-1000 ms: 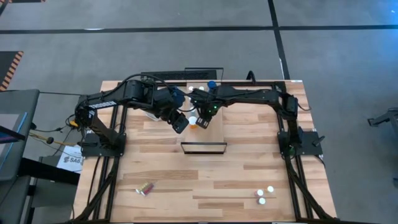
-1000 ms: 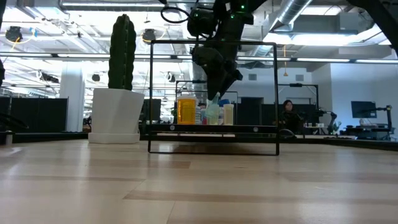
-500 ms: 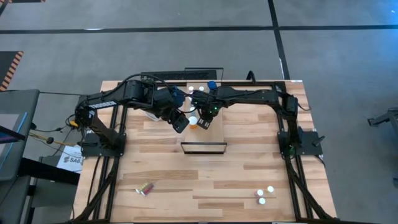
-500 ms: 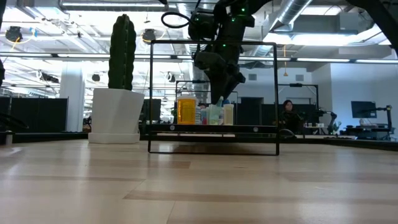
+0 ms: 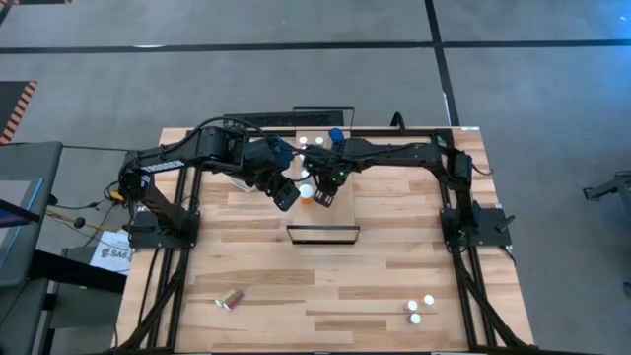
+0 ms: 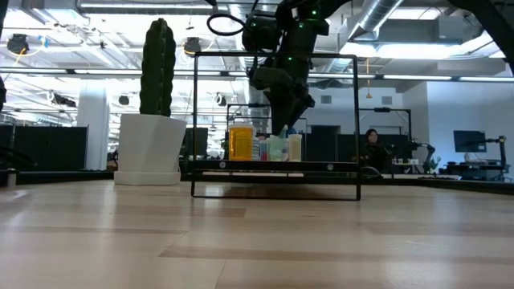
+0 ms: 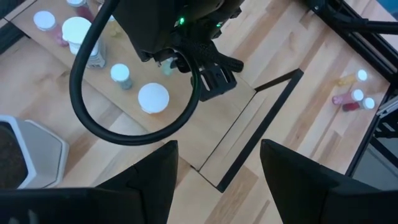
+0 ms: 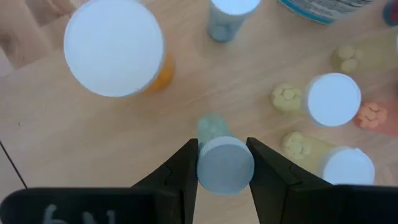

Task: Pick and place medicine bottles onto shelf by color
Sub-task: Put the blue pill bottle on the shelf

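Robotics laboratory within a large open-plan industrial hall. The low view shows exposed silver ventilation ducts [image 6: 385, 24] and strip lighting under an open ceiling, rows of dark workstations with monitors [image 6: 470, 141], and a seated person [image 6: 371, 143] in the background. The high view shows a butcher-block worktop [image 5: 394, 276] standing on grey concrete floor [image 5: 246, 69] marked with dark lines, and hazard striping [image 5: 20, 106] at one edge.

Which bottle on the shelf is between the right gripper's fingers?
The small pale green bottle with the white cap, between the right gripper fingers. The large orange bottle and the rest stand clear.
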You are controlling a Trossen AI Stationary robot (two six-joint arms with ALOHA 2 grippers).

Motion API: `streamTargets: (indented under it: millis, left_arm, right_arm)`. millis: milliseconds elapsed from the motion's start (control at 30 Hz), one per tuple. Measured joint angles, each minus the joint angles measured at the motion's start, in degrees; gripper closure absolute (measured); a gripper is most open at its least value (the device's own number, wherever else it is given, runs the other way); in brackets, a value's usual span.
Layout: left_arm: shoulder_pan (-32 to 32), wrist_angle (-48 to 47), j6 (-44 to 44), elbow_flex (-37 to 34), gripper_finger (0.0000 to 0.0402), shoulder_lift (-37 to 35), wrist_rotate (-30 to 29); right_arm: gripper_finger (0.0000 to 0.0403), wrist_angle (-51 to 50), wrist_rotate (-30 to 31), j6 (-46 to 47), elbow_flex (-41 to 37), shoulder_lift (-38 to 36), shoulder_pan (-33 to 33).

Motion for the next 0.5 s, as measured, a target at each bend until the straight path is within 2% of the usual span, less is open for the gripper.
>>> streamTargets:
  millis: [500]
  left_arm:
    - [0.0, 0.0, 0.4, 0.0, 0.0187, 0.0, 0.0]
  right_arm:
    - [0.0268, 0.1, 0.0, -8.1, 0.0, 0.0, 0.5]
